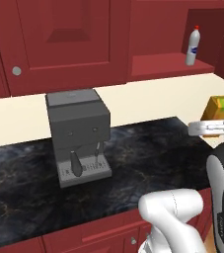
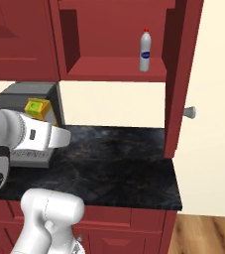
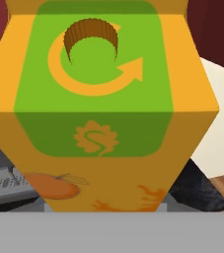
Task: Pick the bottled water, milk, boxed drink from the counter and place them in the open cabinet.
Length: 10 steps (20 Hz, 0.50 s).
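Observation:
My gripper is shut on the boxed drink, an orange-yellow box with a green top, and holds it upright above the right end of the counter. The box's green and orange face looms close in the hand view, and the same box peeks over my forearm in the right base view. The bottled water stands upright on the shelf of the open cabinet. The milk is out of view.
A grey coffee machine stands on the counter to the left of the held box. The cabinet's open door with its knob juts out at the right. The counter ends at the right, with wooden floor beyond.

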### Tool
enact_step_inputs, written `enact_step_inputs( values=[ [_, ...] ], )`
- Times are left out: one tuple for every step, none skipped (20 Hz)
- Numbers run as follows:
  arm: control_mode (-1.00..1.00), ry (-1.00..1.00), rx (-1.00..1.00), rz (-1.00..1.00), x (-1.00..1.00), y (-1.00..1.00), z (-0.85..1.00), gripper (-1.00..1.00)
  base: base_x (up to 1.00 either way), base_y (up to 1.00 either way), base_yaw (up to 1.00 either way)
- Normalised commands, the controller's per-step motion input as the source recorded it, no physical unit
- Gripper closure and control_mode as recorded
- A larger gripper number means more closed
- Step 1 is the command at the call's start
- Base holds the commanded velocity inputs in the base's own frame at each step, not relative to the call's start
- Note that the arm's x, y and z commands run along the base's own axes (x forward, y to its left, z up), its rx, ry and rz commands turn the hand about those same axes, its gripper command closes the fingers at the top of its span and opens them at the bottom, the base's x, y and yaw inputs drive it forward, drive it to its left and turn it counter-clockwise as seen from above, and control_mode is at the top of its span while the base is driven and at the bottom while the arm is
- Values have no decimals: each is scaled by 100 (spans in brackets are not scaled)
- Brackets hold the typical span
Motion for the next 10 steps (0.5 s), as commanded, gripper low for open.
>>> enact_step_inputs(
  values=[
    [-100,0,0,-7,0,-9,23,100,0,0,0],
    [-100,0,0,-6,0,-5,23,100,0,0,0],
    [-100,0,-1,-9,0,-1,26,100,0,0,0],
    [-100,0,-1,-10,0,0,26,100,0,0,0],
    [-100,0,-1,-10,0,0,28,100,0,0,0],
    [-100,0,-1,-11,0,0,27,100,0,0,0],
    [-100,0,-2,-11,0,0,29,100,0,0,0],
    [-100,0,-2,-11,0,0,27,100,0,0,0],
    [-100,-2,-3,-11,0,0,27,100,0,0,0],
    [-100,-2,-5,-10,0,-7,22,100,0,0,0]
  ],
)
